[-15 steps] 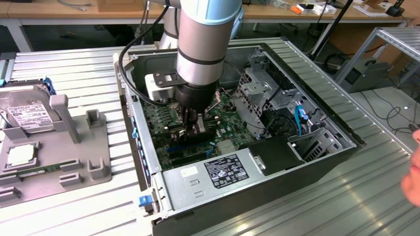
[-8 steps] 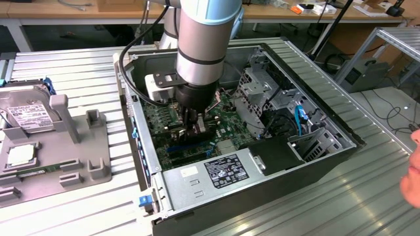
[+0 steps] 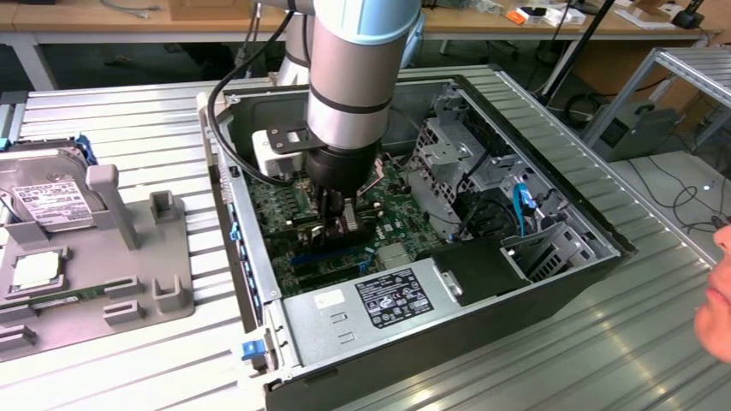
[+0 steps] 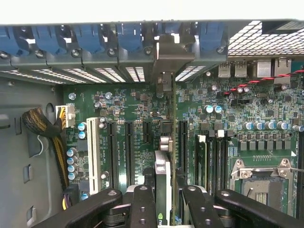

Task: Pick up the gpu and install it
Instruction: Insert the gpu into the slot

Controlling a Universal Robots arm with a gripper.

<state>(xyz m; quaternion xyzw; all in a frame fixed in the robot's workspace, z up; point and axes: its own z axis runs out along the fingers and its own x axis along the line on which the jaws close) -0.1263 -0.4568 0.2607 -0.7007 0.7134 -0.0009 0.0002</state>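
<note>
My gripper (image 3: 339, 224) reaches down into the open computer case (image 3: 549, 282), low over the green motherboard (image 3: 395, 218). In the wrist view my gripper (image 4: 164, 202) is shut on the gpu (image 4: 163, 173), which stands on edge between the black fingers (image 4: 142, 206). The card runs along the long black expansion slots (image 4: 128, 152) of the motherboard (image 4: 137, 107). Its silver end bracket (image 4: 172, 52) sits against the case's rear slot openings, beside the blue clips (image 4: 128, 40). I cannot tell whether its bottom edge is seated in a slot.
A grey fixture tray (image 3: 171, 282) on the exterior view's left holds a silver hard drive (image 3: 51, 201). Inside the case are the power supply (image 3: 389, 300), a drive cage (image 3: 451, 163), a yellow-black cable bundle (image 4: 47, 130) and the CPU socket (image 4: 261, 183). Part of a person (image 3: 717, 300) shows at the right edge.
</note>
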